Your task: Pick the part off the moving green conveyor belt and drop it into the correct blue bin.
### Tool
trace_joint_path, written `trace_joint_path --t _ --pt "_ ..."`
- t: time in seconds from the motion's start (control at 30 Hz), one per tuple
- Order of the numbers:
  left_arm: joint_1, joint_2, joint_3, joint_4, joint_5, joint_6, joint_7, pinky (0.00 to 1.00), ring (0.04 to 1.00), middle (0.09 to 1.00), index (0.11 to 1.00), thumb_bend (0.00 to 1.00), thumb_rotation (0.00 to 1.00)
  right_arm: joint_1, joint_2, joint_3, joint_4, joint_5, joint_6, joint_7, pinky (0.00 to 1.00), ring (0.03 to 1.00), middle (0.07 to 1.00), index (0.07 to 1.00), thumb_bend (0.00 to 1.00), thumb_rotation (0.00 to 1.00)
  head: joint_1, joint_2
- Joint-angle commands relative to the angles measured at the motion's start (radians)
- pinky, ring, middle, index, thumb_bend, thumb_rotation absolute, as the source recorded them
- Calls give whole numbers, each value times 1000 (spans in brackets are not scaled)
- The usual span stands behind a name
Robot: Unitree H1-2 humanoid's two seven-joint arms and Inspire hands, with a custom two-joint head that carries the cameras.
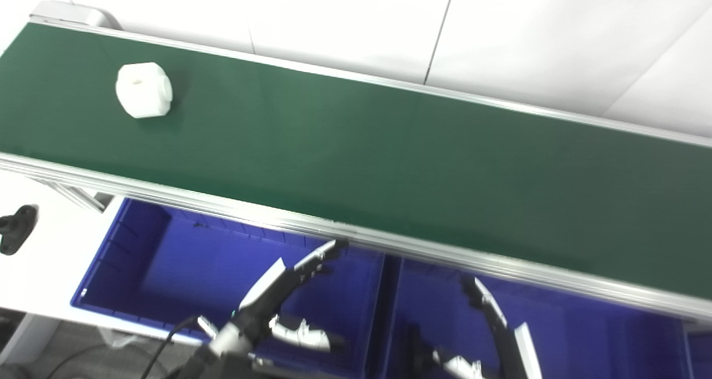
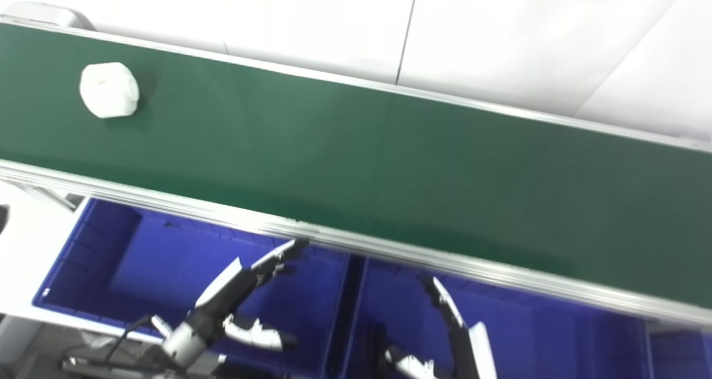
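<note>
A white blocky part [image 1: 143,89] with a hole in its top lies on the green conveyor belt [image 1: 389,162] near its far left end; it also shows in the right eye view [image 2: 109,89]. My left hand [image 1: 278,298] is open and empty, fingers stretched out over the left blue bin [image 1: 139,256], just below the belt's near rail. My right hand [image 1: 492,329] is open and empty over the middle blue bin [image 1: 584,334]. Both hands are well to the right of the part and below the belt.
The belt's aluminium near rail [image 1: 389,242] runs between the hands and the belt. A black knob [image 1: 14,229] sits on the white surface at the left. A white wall stands behind the belt. A third bin's edge [image 1: 698,351] shows at the far right.
</note>
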Motion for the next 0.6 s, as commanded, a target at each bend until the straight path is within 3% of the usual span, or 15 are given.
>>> trace_joint_path --t 0.0,0.2,0.3,0.47,0.57 --pt "-7 -13 -12 3 -6 -37 10 829 929 967 921 811 298 -6 -29 11 -5 14 -56 -25 833 871 896 915 734 602 53 -42" --pt "-25 -13 -37 36 -10 -37 36 793 895 934 884 816 266 -7 -29 20 7 49 -56 -27 909 921 931 950 702 545 82 -93" --pt "-30 -9 -43 43 -17 -37 39 781 891 931 881 820 260 -20 -22 32 26 48 -56 -59 821 879 902 927 735 534 72 -95" --pt "-41 -3 -55 52 -4 -37 62 781 888 922 869 821 266 -33 -23 55 42 71 -56 -67 781 861 899 921 767 556 63 -100" --pt "-47 3 -67 56 -3 -37 78 773 880 920 865 821 279 -27 -27 49 34 69 -56 -55 907 910 916 938 712 528 64 -102"
